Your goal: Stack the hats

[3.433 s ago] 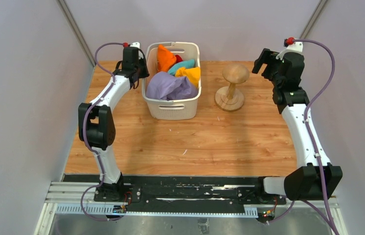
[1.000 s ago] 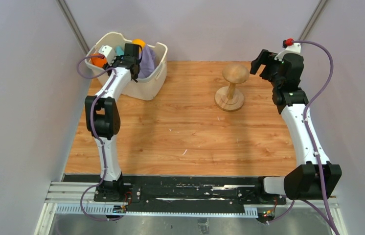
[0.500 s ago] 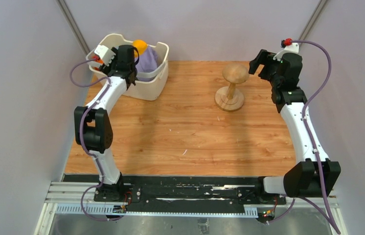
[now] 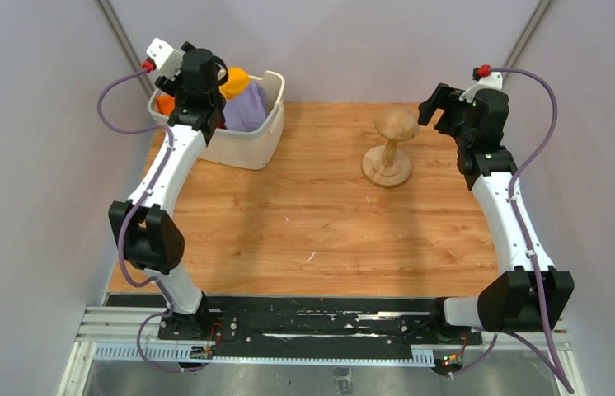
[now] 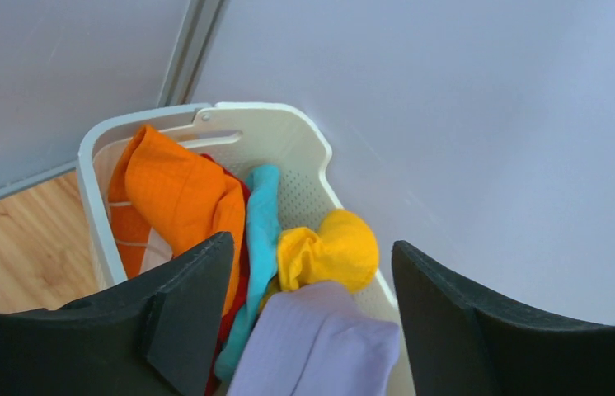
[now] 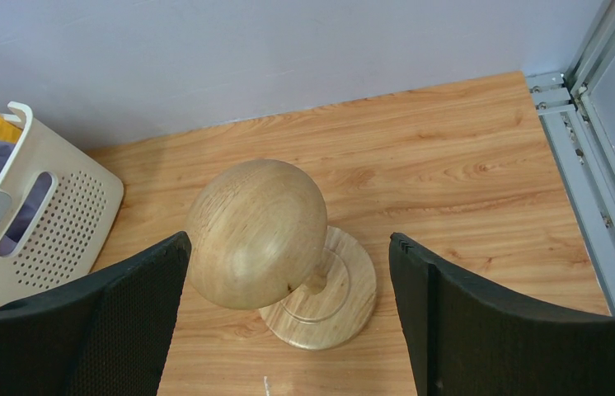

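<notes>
Twin white-and-black arms on a black base rail (image 4: 321,318)
Left arm (image 4: 174,161) and right arm (image 4: 509,213) have white links, bulky black joints and a purple cable (image 4: 545,115) with a red tip (the left gripper (image 5: 311,243) and right gripper (image 6: 289,239) are matte black, the right one's pads finely dimpled).

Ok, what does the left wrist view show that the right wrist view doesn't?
Only the left wrist view: inside the basket, the orange hat and teal hat side by side. Only the right wrist view: the wooden stand upright on the table. Both: the basket, plus the yellow hat and lavender hat in it; the right wrist catches only their edges.
</notes>
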Available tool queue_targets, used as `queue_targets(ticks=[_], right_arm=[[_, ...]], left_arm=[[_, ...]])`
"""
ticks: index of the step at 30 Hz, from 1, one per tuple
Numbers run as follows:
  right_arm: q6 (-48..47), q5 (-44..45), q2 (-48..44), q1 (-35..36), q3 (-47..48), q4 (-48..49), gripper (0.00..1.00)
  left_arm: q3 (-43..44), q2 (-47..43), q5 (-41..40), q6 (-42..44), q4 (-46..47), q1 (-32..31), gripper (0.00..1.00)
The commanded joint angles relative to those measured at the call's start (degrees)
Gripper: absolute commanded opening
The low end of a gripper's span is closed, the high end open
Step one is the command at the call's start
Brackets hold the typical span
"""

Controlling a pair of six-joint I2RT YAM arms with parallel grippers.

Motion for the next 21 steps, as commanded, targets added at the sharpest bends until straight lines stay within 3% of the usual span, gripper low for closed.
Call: queue_targets(ticks=[1, 5, 8, 11, 21], right_arm=[[0.64, -0.73, 0.10, -0.86, -0.24, 1.28, 0.89], [0.31, -0.49, -0.08, -0.86, -0.16, 1.15, 0.89], [0.01, -0.09, -0.27, -0.86, -0.32, 1.06, 0.89], [-0.07, -0.03, -0.35, -0.86, -0.33, 1.03, 0.89], [-0.39, 0.23, -0.16, -0.86, -0.22, 0.76, 0.89]], left_arm=[[-0.22, 1.37, 6.26, 4.69, 0.54, -0.12, 0.79], [10.72, 8.42, 22.16, 12.73, -6.56, -0.10, 0.82], [28.22, 18.31, 32.89, 16.21, -20.64, -0.09, 0.84], [43.57, 26.52, 37.05, 17.86, -30.17, -0.09, 0.85], [38.20, 28.54, 39.97, 17.17, -31.94, -0.11, 0.83]])
